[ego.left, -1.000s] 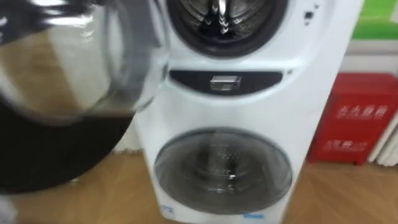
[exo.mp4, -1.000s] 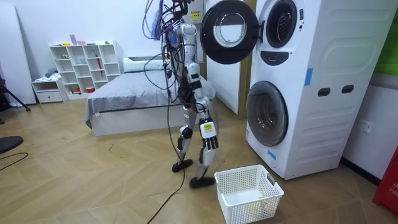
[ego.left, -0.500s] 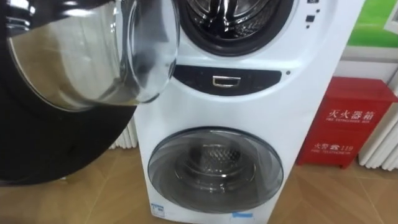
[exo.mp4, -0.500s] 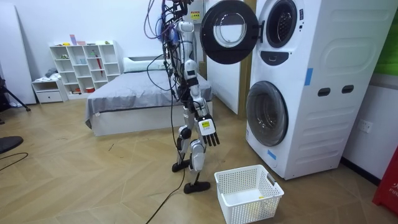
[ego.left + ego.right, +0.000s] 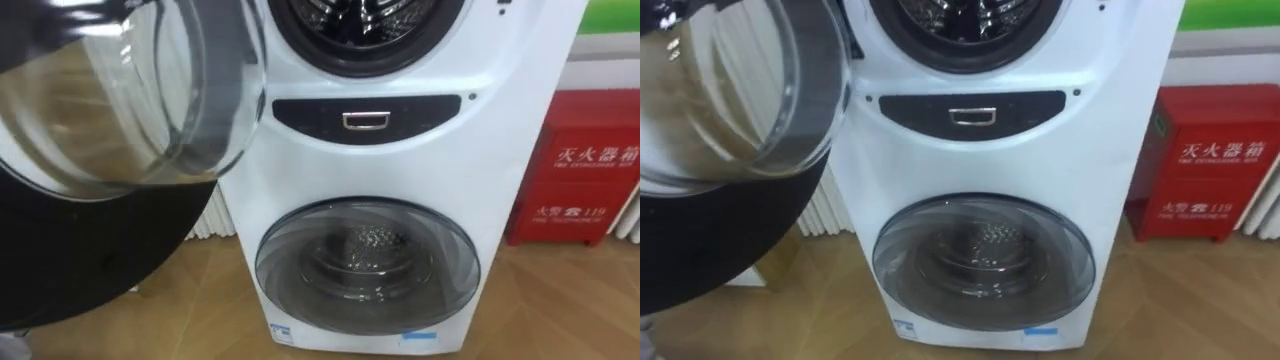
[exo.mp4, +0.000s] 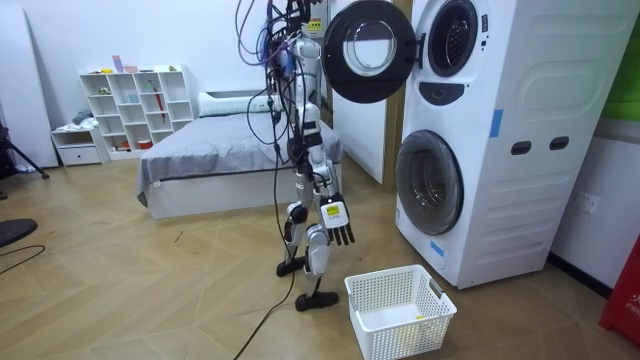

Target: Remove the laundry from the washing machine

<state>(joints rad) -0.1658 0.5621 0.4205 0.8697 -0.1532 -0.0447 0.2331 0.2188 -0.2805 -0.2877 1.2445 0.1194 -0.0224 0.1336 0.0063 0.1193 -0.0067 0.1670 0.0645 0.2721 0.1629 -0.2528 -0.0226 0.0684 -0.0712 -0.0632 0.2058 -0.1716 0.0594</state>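
Note:
The stacked white washing machine (image 5: 400, 170) stands right in front of me. Its upper drum (image 5: 365, 25) is open, and the part I see is bare metal ribbing. The upper round glass door (image 5: 130, 100) hangs swung out to the left, close to my head. The lower door (image 5: 365, 265) is closed. In the room view I stand on the wooden floor a step from the machine, facing it. My right hand (image 6: 340, 230) hangs low beside my thigh with straight fingers and holds nothing.
A white laundry basket (image 6: 400, 310) sits on the floor by my feet, in front of the lower machine. A red cabinet (image 5: 585, 185) stands right of the machine and a radiator (image 5: 205, 215) left of it. A bed (image 6: 220, 165) and a white shelf (image 6: 135, 105) lie behind me.
In the room view I stand about as far from the machine as before, and my right hand swung slightly. The eye view shifted sideways with my head; the machine and its door stayed put.

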